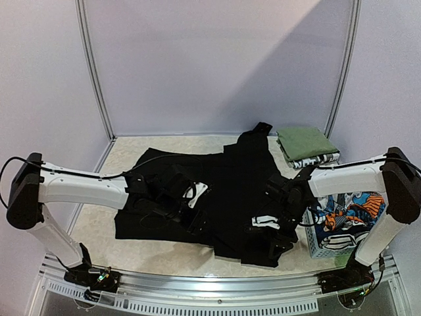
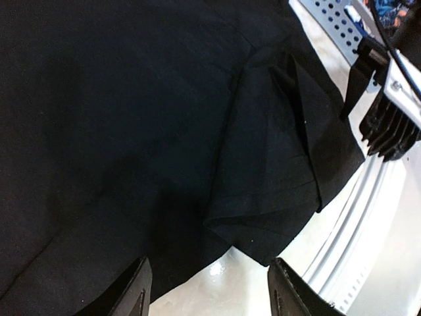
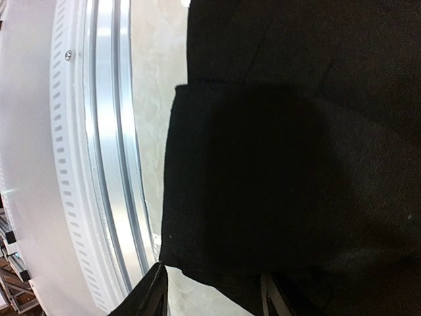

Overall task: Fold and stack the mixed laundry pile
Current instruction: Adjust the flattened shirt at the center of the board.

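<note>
Folding black garment (image 1: 230, 174) on worktop (image 1: 131, 155). Left end effector (image 2: 210, 280) and right end effector (image 3: 212, 289) open (nothing gripped). Next, judged: pinch 5 o'clock sleeve (image 2: 276, 184).

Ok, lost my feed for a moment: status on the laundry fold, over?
Left gripper open, right gripper open, both low over cloth, holding nothing. Black garment spread out. Basket close on the right.

free: table (image 1: 125, 150) far-left | blocked: basket (image 1: 317, 242) right (black garment (image 1: 223, 178) covers middle)
</note>
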Tool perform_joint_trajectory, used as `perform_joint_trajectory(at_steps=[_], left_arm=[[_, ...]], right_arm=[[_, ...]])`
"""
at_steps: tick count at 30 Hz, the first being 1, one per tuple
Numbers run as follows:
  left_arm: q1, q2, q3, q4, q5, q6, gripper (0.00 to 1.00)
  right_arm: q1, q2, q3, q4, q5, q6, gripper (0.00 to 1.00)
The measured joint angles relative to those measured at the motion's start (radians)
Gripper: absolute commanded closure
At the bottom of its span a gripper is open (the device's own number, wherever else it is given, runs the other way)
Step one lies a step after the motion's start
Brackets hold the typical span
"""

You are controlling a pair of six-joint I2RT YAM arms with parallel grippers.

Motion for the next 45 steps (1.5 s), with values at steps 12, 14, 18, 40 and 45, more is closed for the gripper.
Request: perform_joint_trajectory(at_steps=[12, 14, 18, 40, 45], left_arm=[[0.000, -0.056, -0.053, 0.019, -0.027, -0.019, 0.39], [0.000, -0.058, -0.056, 0.019, -0.029, -0.022, 0.39], [0.000, -0.075, -0.064, 0.018, -0.033, -0.026, 0.39], [-0.095, -0.141, -0.072, 0.016, -0.097, 0.129, 0.39], [-0.160, -0.206, -0.141, 0.096, -0.111, 0.169, 0.38]], right_arm=[[0.003, 0.027, 0.057, -0.014, -0.071, 0.022, 0.57], [0.003, 0.057, 0.070, -0.015, -0.080, 0.026, 0.60], [0.003, 0.114, 0.089, -0.016, -0.090, 0.045, 0.76], [-0.094, 0.259, 0.555, -0.417, -0.579, -0.098, 0.97], [-0.208, 0.431, 0.600, -0.432, -0.681, -0.133, 0.96]])
